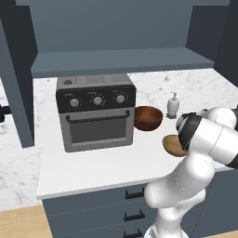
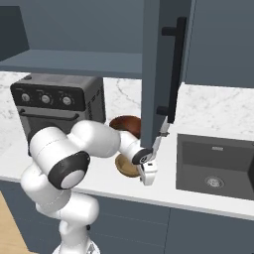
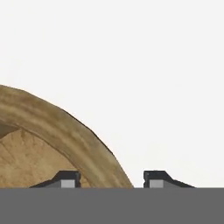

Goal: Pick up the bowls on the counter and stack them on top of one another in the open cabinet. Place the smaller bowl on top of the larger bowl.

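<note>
The smaller bowl, light tan and shallow, rests on the white counter near its front edge. My gripper is lowered over its right rim. In the hand view the tan rim passes between the two fingertips, with a wide area of counter showing around the right tip. The jaws stand partly narrowed and open. The larger bowl, dark reddish-brown, sits just behind it. Above, the open cabinet's shelf is bare.
A grey toaster oven stands left of the bowls. A white soap dispenser is to the right of the larger bowl. The open cabinet door hangs right above my hand. A sink lies to the right.
</note>
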Controlling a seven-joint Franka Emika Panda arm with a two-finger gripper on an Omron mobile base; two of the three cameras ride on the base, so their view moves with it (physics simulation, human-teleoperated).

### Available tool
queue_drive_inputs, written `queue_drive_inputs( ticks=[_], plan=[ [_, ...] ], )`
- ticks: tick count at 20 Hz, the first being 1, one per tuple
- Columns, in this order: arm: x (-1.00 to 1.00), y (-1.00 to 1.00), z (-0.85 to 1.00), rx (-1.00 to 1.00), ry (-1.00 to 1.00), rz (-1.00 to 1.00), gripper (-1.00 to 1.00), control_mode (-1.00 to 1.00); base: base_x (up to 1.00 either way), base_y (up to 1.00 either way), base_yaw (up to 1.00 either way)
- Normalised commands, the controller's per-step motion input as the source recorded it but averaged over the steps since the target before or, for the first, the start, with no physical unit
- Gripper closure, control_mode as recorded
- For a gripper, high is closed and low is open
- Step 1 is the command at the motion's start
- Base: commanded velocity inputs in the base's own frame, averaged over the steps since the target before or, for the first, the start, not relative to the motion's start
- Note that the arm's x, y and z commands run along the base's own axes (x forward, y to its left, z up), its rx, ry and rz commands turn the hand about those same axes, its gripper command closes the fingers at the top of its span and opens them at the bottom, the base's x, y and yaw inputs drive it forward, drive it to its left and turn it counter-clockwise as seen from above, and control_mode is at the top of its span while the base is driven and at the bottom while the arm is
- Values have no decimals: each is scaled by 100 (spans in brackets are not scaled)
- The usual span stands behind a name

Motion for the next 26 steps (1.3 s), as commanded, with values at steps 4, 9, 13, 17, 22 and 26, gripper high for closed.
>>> queue_drive_inputs(
  ticks=[4,9,13,17,22,26],
  plan=[
    [0,0,12,0,-1,-4,100,-100,0,0,0],
    [0,0,67,2,-18,-4,100,-100,0,0,0],
    [17,11,92,3,-28,-7,100,-100,0,0,0],
    [46,31,81,11,-23,-10,100,-100,0,0,0],
    [57,61,58,12,-17,-7,100,-100,0,0,0],
    [79,51,17,3,-10,-5,100,-100,0,0,0]
  ],
)
